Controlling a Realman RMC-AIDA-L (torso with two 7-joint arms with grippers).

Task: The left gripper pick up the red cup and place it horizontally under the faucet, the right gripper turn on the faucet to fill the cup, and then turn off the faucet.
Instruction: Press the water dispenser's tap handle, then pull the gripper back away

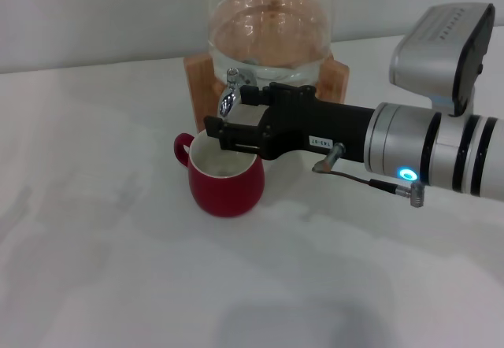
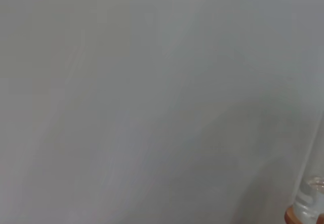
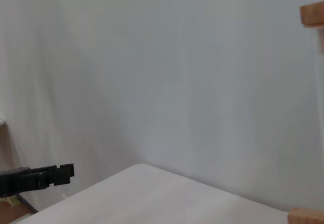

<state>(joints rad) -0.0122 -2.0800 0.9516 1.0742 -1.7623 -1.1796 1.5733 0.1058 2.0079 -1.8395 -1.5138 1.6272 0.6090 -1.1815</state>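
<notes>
Your right gripper [image 1: 224, 127] reaches in from the right, its fingertips at the faucet [image 1: 230, 96]; you cannot tell whether they grip the lever. The red cup [image 1: 224, 176] stands upright on the white table [image 1: 94, 269] just below the spout, handle left.

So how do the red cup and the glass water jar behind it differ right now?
The red cup is opaque, dark red ceramic with a white inside; the glass water jar is clear.
The red cup sits directly on the white table; the glass water jar rests on a wooden stand.
The red cup is smaller than the glass water jar.
Both stand upright.
</notes>
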